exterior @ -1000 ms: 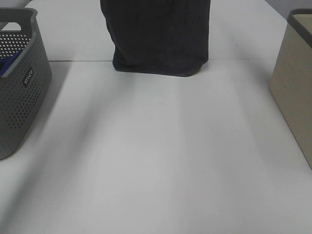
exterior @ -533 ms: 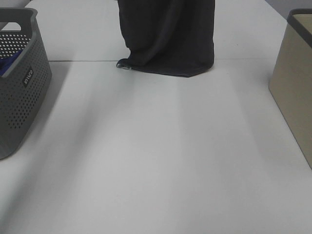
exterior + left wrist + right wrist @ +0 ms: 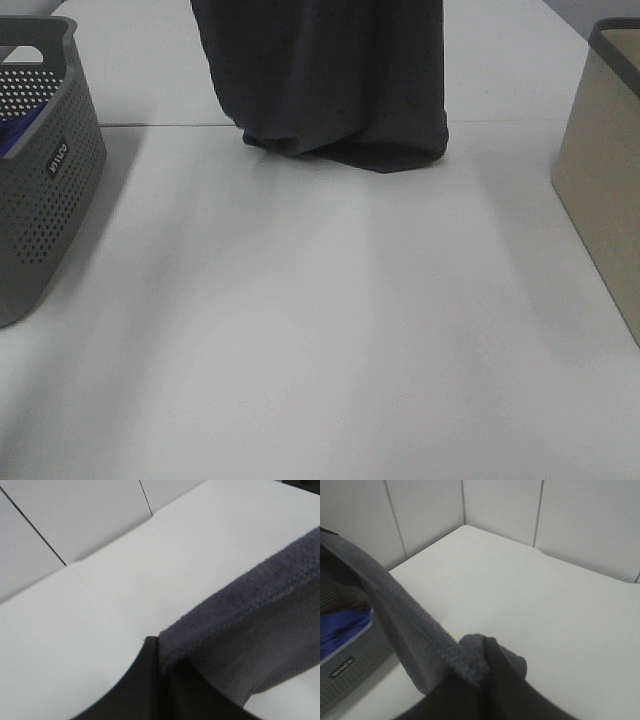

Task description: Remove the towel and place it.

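- Exterior high view: the towel point(image 3: 330, 80) hangs as a dark sheet from above the frame's upper edge. Its lower hem is bunched and touching the bench point(image 3: 320, 330) at the far middle. Neither arm shows in this view.
- Left wrist view: the left fingers point(image 3: 142, 680) are pressed together on the towel's stitched edge, pinching it. The hem runs away from them across the view.
- Right wrist view: the right fingers point(image 3: 500, 680) are likewise closed on a gathered corner of the towel. The taut top edge runs from there toward the grey basket point(image 3: 340, 675), which holds a blue cloth point(image 3: 340, 630).
- The relation that matters is that the towel lies below both sets of fingers. Its long axis is roughly upright, and its top edge is stretched side to side between the two arms, so neither arm is nearer; they share the load.
- The towel sits between the grey basket on the left and the beige bin point(image 3: 600, 170) on the right, well apart from both.
- Judgement: the hem is already on the bench, so the towel looks about to be laid out. That calls for both arms to move together, keeping the top edge level so the cloth spreads flat instead of folding on itself.
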`<action>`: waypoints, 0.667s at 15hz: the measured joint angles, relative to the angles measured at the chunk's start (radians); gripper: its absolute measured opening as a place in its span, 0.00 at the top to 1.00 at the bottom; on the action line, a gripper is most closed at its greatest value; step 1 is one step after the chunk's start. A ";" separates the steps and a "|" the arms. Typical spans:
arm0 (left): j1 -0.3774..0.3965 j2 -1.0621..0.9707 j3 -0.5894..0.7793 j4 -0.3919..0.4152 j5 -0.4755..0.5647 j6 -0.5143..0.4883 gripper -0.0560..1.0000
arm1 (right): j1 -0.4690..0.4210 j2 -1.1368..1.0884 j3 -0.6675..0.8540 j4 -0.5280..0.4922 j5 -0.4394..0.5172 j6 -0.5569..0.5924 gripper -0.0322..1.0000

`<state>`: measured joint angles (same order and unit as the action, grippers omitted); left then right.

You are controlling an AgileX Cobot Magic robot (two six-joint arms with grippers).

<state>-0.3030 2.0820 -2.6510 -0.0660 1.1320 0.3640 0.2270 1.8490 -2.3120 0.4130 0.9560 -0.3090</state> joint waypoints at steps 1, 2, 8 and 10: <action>0.000 -0.005 0.000 0.005 0.059 -0.043 0.95 | 0.000 -0.013 0.000 0.033 0.057 0.000 0.96; 0.000 -0.006 0.000 0.009 0.073 -0.071 0.95 | 0.000 -0.019 0.000 0.047 0.087 0.000 0.96; 0.000 -0.060 0.033 0.020 0.088 -0.275 0.95 | 0.000 -0.030 0.009 0.082 0.263 0.057 0.96; 0.000 -0.117 0.142 0.008 0.087 -0.279 0.95 | 0.000 -0.051 0.040 0.081 0.263 0.073 0.96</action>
<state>-0.3030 1.9650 -2.5090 -0.0580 1.2190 0.0850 0.2270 1.7980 -2.2720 0.4940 1.2190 -0.2360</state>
